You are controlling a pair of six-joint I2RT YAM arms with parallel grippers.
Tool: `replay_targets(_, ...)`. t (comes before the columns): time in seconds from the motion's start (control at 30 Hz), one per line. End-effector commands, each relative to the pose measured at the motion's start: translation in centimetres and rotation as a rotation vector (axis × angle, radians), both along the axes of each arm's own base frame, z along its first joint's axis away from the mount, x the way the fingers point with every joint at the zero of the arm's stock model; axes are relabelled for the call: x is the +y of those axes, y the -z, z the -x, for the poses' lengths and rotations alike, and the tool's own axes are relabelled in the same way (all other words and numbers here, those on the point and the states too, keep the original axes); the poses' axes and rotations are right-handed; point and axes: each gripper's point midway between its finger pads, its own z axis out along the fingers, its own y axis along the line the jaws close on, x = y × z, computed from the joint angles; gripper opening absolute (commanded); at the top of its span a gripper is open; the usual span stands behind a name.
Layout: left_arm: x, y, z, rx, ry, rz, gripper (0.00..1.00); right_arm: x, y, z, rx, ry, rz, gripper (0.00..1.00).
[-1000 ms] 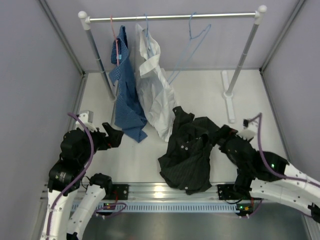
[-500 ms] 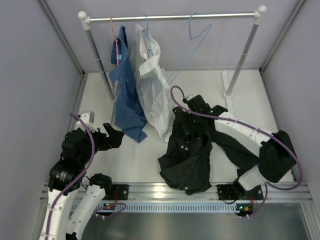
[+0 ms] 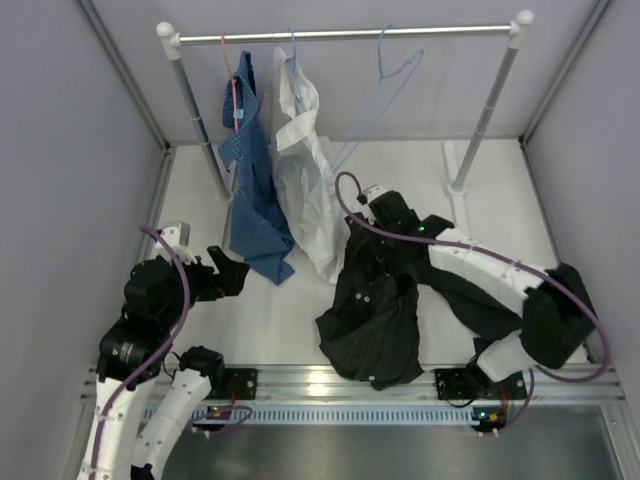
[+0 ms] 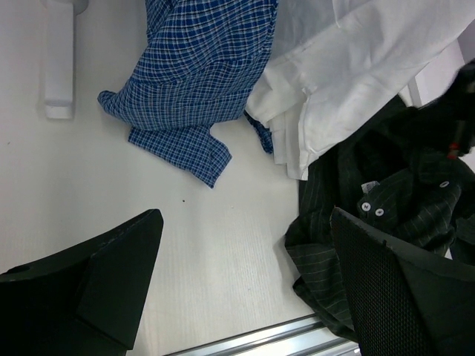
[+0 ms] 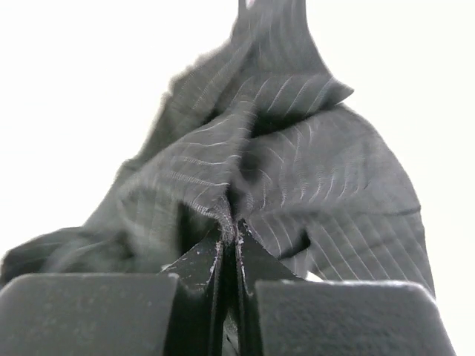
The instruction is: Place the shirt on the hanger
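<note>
- Blue checked shirt (image 3: 250, 180) hangs from the rail (image 3: 340, 36), its hem on the table (image 3: 280, 320) just beyond the left pincer (image 3: 236, 270)
- White shirt (image 3: 305, 170) hangs beside it, just left of the right pincer (image 3: 368, 222)

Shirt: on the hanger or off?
Off. The shirt lies crumpled on the table, right gripper pinching a fold; the hanger hangs bare on the rail.

**newbie42:** so where's everything sitting?

**rackguy:** shirt (image 3: 372, 325) is heaped on the tabletop (image 3: 290, 310), front, right of centre. hanger (image 3: 398, 68) hangs on the rail (image 3: 450, 31) at the back, right of the middle shirt (image 3: 305, 170) and left shirt (image 3: 250, 190). left tool (image 3: 232, 270) is off left of the heap.
</note>
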Motion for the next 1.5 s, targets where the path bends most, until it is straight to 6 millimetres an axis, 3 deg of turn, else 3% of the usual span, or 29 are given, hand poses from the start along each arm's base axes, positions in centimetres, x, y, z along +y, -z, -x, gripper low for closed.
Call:
replay_targets(0.0, -0.6, -1.0, -0.3, -0.037, 0.03, 0.018, 0.98, 1.2, -11.3, -0.4, -0.261, 0.09, -0.276, 0.0)
replay_targets(0.03, -0.9, -1.1, -0.3, -0.031, 0.046, 0.022, 0.98, 0.6, -14.1, 0.4, -0.306, 0.096, -0.339, 0.0)
replay_targets(0.13, -2.3, -2.9, -0.7, -0.047, 0.093, 0.087, 0.98, 0.2, -19.2, 2.0, -0.361, 0.09, -0.473, 0.0)
replay_targets(0.17, -4.0, -3.5, -0.6, -0.024, 0.161, 0.16, 0.98, 0.0, -20.1, 2.5, -0.366, 0.086, -0.494, 0.0)
replay_targets(0.2, -4.9, -5.2, -1.0, -0.063, 0.196, 0.205, 0.98, -0.2, -21.6, 2.8, -0.38, 0.102, -0.532, 0.0)
replay_targets(0.27, -6.6, -6.4, -1.3, -0.043, 0.259, 0.283, 0.98, -1.4, -24.1, 3.7, -0.417, 0.126, -0.585, 0.0)
replay_targets(0.4, -8.4, -10.1, -2.1, -0.111, 0.326, 0.386, 0.98, -4.2, -28.8, 5.3, -0.494, 0.226, -0.707, 0.0)
replay_targets(0.53, -11.0, -11.0, -2.2, -0.13, 0.361, 0.449, 0.98, -5.0, -28.9, 6.0, -0.491, 0.261, -0.742, 0.0)
replay_targets(0.57, -13.3, -10.9, -0.9, -0.109, 0.445, 0.458, 0.98, -4.6, -27.6, 6.2, -0.457, 0.251, -0.744, 0.0)
replay_targets(0.63, -15.5, -9.1, -2.0, -0.093, 0.403, 0.397, 0.98, -3.7, -27.8, 6.9, -0.461, 0.197, -0.81, 0.0)
replay_targets(0.67, -18.6, -8.8, 0.5, -0.09, 0.497, 0.376, 0.97, -3.2, -27.4, 7.2, -0.449, 0.172, -0.83, 0.0)
replay_targets(0.7, -18.8, -8.3, -0.7, -0.128, 0.389, 0.317, 0.97, -2.8, -26.6, 7.7, -0.428, 0.148, -0.842, 0.0)
replay_targets(0.73, -20.2, -7.2, -0.8, -0.136, 0.383, 0.241, 0.97, -2.8, -26.6, 7.8, -0.427, 0.145, -0.854, 0.0)
replay_targets(0.77, -22.3, -7.4, 1.1, -0.157, 0.432, 0.232, 0.97, -2.8, -26.1, 8.1, -0.415, 0.144, -0.859, 0.0)
replay_targets(0.87, -25.0, -6.6, 0.7, -0.194, 0.435, 0.196, 0.97, -3.0, -26.8, 9.4, -0.414, 0.097, -0.897, 0.0)
replay_targets(0.97, -26.4, -4.4, -0.6, -0.189, 0.398, 0.134, 0.95, -3.4, -28.0, 10.8, -0.435, 0.056, -0.929, 0.0)
replay_targets(1.13, -27.8, -3.7, -1.1, -0.265, 0.412, 0.166, 0.88, -3.7, -29.0, 12.9, -0.43, -0.018, -0.962, 0.0)
replay_targets(1.17, -27.9, -3.5, -1.2, -0.272, 0.409, 0.166, 0.83, -3.5, -28.9, 13.3, -0.415, -0.042, -0.963, 0.0)
replay_targets(1.27, -28.4, -3.4, -1.4, -0.307, 0.421, 0.185, 0.75, -2.9, -28.9, 14.0, -0.386, -0.082, -0.981, 0.0)
replay_targets(1.4, -29.9, -2.7, -1.3, -0.322, 0.457, 0.187, 0.73, -2.7, -29.5, 14.7, -0.375, -0.117, -0.998, 0.0)
replay_targets(1.47, -30.4, -2.7, -1.3, -0.347, 0.472, 0.209, 0.65, -2.7, -29.9, 14.9, -0.38, -0.128, -1.005, 0.0)
